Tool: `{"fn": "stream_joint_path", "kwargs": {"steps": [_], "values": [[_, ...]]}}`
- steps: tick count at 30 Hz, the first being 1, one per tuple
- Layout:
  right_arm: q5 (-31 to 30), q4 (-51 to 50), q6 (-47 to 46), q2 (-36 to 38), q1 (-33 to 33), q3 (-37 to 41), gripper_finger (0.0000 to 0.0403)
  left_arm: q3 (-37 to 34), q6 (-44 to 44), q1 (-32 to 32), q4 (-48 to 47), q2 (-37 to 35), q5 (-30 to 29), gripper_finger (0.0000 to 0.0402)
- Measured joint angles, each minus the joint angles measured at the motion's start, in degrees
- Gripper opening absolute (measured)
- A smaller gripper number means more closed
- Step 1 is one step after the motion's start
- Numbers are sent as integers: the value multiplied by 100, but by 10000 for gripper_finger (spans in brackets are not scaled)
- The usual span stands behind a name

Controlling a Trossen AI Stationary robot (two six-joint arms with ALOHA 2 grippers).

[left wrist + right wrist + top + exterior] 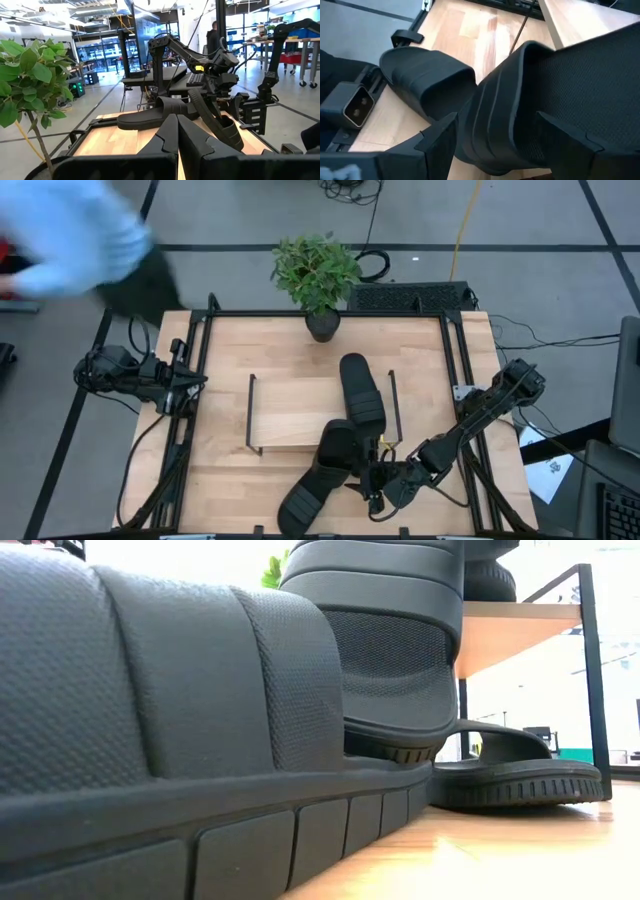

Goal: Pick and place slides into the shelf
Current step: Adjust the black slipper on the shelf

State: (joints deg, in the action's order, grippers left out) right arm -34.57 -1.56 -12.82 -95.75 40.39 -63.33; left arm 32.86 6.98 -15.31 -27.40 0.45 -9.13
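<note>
High view first: I note a potted plant [316, 275] at the counter's [230, 350] far edge, just beyond the shelf [290, 425], and a person's blurred light sleeve [70, 235] past the far left corner, clear of the work. A keyboard [620, 515] sits off the counter at the right.

I count three slides from above. One slide [361, 388] lies lengthwise at the shelf's right end, beside the wire end frame [394, 405]. A second slide [340, 452] sits tilted at the shelf's front edge, touching the first. A third slide [303, 505] lies on the counter near the front edge, its end under or against the second; I cannot tell which. In the low view this third one fills the foreground and blocks most of the scene; behind it another slide [520, 765] lies flat on the counter beneath the shelf board.

My right claw [368, 470] is at the second slide, just in front of the shelf's right end. In the right wrist view its fingers [437, 140] stand wide on either side of the ribbed strap, so the slide sits between them; whether they press it I cannot tell.

My left claw [190, 388] waits at the counter's left edge, well apart from the slides, fingers [167, 137] closed together with nothing between them.
</note>
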Motion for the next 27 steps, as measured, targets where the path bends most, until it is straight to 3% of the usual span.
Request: {"fn": "stream_joint_path", "kwargs": {"steps": [6,11,17,25,27], "values": [[16,12,-111,-71,5,0,254,0,0,1,2,0,0,5],[-1,15,13,-71,5,0,227,0,0,1,0,0,0,5],[-9,33,42,-71,-81,0,152,0,-9,2,2,0,0,5],[-212,225,371,-61,-99,2,19,0,-20,1,2,0,0,5],[-198,474,571,-61,-91,1,10,0,-21,1,1,0,0,5]]}}
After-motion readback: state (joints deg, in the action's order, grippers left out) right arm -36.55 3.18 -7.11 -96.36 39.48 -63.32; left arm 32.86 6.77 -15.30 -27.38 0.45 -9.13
